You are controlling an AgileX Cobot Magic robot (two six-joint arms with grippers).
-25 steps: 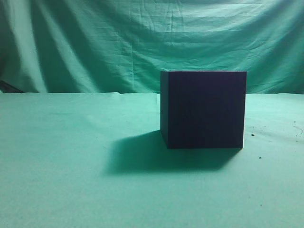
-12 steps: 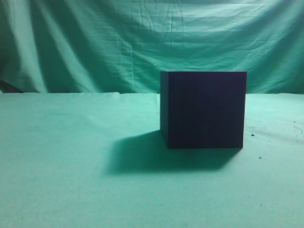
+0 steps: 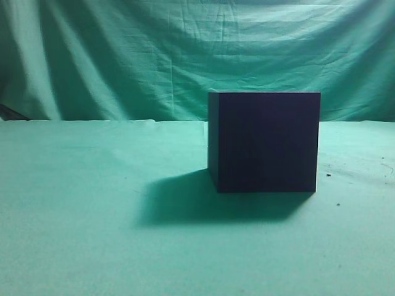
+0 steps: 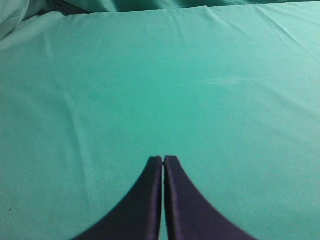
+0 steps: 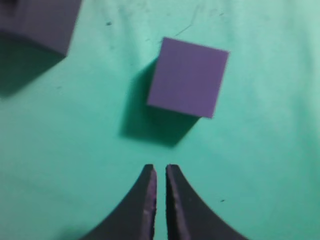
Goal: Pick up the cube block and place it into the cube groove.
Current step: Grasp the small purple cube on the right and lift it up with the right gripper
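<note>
The purple cube block (image 5: 188, 77) lies on the green cloth in the right wrist view, ahead of my right gripper (image 5: 160, 169), which is shut and empty, a short way from the block. The large near-black box with the cube groove (image 3: 264, 142) stands right of centre in the exterior view; its corner shows at the top left of the right wrist view (image 5: 37, 22). Its opening is not visible. My left gripper (image 4: 163, 160) is shut and empty over bare cloth. Neither gripper nor the purple block shows in the exterior view.
A green cloth covers the table (image 3: 92, 203) and hangs as a backdrop (image 3: 154, 55). The dark box casts a shadow to its left (image 3: 185, 197). A few dark specks lie on the cloth at the right (image 3: 337, 204).
</note>
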